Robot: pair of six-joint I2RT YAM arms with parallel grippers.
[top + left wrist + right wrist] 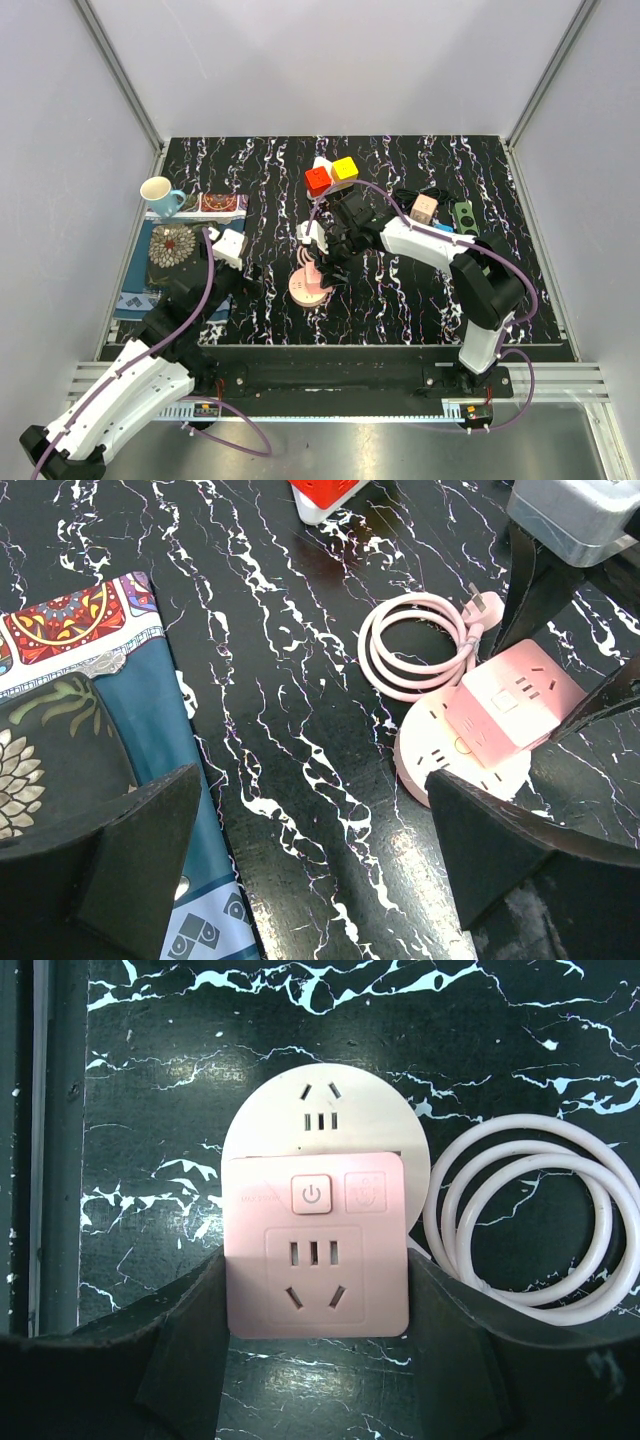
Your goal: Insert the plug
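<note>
Black marbled worktop, left hand spread wide, right hand pinching from both sides, round pink socket base under it, square pink plug block between its fingers atop that base, coiled pink cable just beside that hand

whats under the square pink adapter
A round pink base; socket slots show on its uncovered edge. The adapter covers the rest of its face, so whether the prongs are seated cannot be seen.
</note>
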